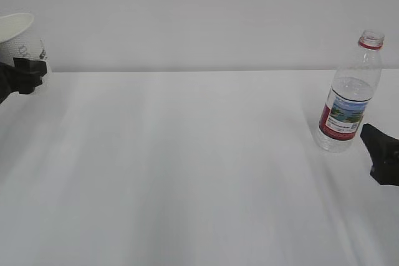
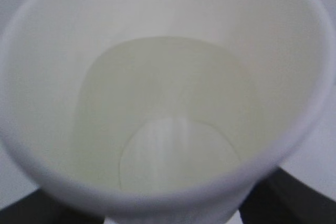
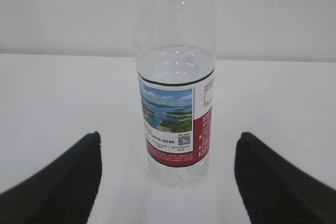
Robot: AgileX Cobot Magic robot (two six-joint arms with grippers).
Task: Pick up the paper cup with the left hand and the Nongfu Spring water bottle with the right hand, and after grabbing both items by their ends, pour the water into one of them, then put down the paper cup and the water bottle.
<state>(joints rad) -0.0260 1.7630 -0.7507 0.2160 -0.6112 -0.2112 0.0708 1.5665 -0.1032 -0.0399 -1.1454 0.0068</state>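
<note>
The paper cup (image 1: pixel 19 35) sits clamped in the left hand (image 1: pixel 25 74) at the table's (image 1: pixel 187 166) far left edge, rim tilted, water (image 2: pixel 173 156) pooled inside. The Nongfu Spring water bottle (image 1: pixel 349 98), uncapped, stands upright near the right edge, part full. The right hand (image 3: pixel 168 182) gapes just short of it, touching nothing.

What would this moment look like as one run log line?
left hand: holding paper cup, tilted | right hand: open, bottle ahead of fingers, untouched | bottle: upright, uncapped, on table
</note>
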